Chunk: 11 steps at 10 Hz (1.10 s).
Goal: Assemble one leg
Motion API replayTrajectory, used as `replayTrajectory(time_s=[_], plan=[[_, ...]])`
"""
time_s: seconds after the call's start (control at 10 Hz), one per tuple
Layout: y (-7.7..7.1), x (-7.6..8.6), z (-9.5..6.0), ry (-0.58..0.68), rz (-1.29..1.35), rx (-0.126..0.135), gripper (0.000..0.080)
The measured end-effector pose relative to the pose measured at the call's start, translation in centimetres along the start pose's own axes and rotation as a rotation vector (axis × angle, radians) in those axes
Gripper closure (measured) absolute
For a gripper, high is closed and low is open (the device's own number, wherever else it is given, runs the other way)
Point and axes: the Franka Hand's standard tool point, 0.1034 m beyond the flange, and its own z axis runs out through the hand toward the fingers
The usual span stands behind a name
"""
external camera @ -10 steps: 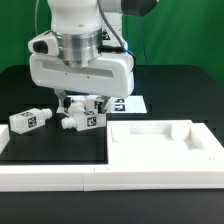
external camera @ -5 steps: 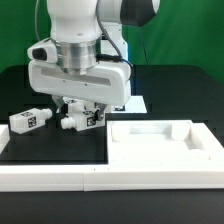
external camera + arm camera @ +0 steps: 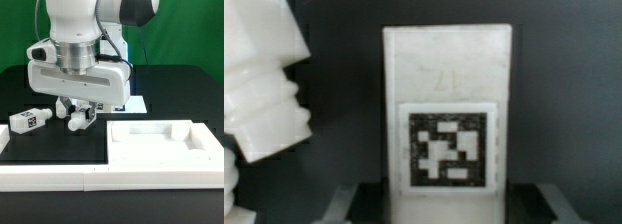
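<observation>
White leg [image 3: 446, 70] with a black-and-white speckled square tag [image 3: 450, 150], second leg [image 3: 30, 119] white with a similar tag, black table [image 3: 170, 85], white panel [image 3: 200, 140], green wall [image 3: 190, 35], white arm [image 3: 80, 70].

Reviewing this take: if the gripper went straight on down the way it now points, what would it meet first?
The leg lying directly under the gripper. The wrist view shows it centred between the jaws. Whether the jaws touch it yet is unclear. Only the table lies beneath it.
</observation>
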Motion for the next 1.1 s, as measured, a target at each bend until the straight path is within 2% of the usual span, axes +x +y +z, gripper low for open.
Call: replayTrajectory(time_s=[0.2,0.3,0.5,0.7,0.8,0.9,1.1], plan=[[-0.2,0.2,-0.4,-0.004,0.018,0.005,0.0515],[-0.5,0.3,-1.2,-0.006,0.065,0.015,0.0515],[-1.3,-0.8,-2.5,-0.057,0.243,0.035,0.0515],[-3.6,-2.4,-3.2,-0.085,0.508,0.081,0.0515],[-5.0,-2.7,-3.6,-0.087,0.566,0.090,0.0515],[-5.8,-2.8,-3.6,-0.081,0.557,0.087,0.0515],[-5.7,-2.9,-3.4,-0.083,0.559,0.083,0.0515]])
